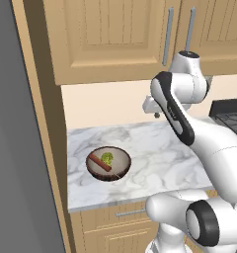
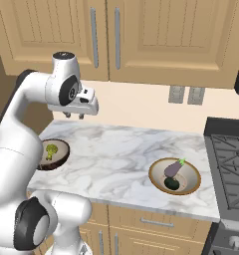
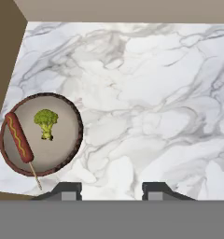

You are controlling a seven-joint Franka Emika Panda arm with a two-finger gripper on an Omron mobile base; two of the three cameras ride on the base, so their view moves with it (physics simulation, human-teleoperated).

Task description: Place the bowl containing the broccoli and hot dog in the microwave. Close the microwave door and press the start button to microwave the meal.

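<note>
Arm bent high over the marble counter [image 1: 155,158] – claw [image 2: 74,116] pointing down, parted, empty – bowl [image 1: 108,163] apart

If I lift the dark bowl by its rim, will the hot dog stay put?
Probably not if tilted: the hot dog leans against the bowl wall, and its round shape may roll. The broccoli sits loose too. Keep it level.

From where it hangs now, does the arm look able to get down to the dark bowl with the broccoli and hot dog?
Probably yes. The gripper hangs above the counter with its jaws apart and nothing between them, and the bowl sits in the open off to one side, with nothing over or against it.
</note>
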